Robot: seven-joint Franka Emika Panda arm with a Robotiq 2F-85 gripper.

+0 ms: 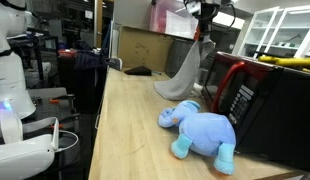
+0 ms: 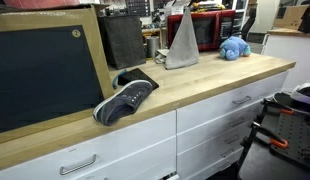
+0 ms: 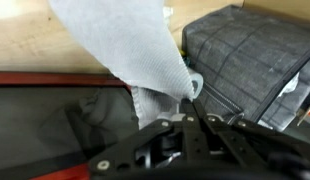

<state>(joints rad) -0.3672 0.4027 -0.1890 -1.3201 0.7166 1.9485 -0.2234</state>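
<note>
End effector point(image 1: 203, 28) hangs high, pointing down, clenched on a grey cloth point(image 1: 185, 70) above the wooden bench point(image 1: 125, 120). Only an exterior view shows a dark shoe point(image 2: 125, 100).

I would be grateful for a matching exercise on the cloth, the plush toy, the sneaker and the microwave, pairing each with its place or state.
Things:
1. grey cloth
2. blue plush toy
3. dark sneaker
4. microwave

Places or states:
A. lies beside the chalkboard
B. hangs pinched in the shut tool
C. stands upright, red frame, dark door
D. lies on the counter next to the microwave

Pairs: 1-B, 2-D, 3-A, 4-C
</note>
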